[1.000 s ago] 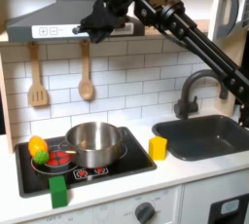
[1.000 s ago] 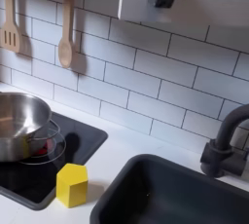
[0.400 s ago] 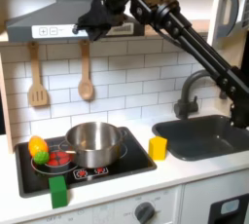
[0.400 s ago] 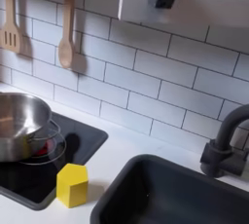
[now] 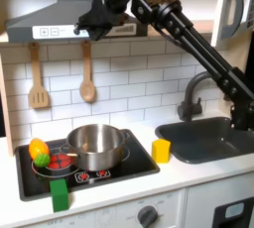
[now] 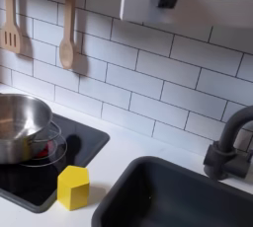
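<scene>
My black gripper hangs high in the first exterior view, in front of the grey range hood, with the arm reaching up from the right. It holds nothing that I can see, and its dark fingers blur together, so their spacing is unclear. Just below it a wooden spoon hangs on the tiled wall. Far beneath, a silver pot sits on the black stove, with a yellow block at the stove's right edge. In the second exterior view the pot and yellow block appear close up.
A wooden spatula hangs left of the spoon. An orange-and-green fruit lies left of the pot. A green block stands on the counter's front. The dark sink and faucet are at right.
The gripper and wrist have shifted slightly to the left in front of the hood. Nothing on the stove or counter has moved.
</scene>
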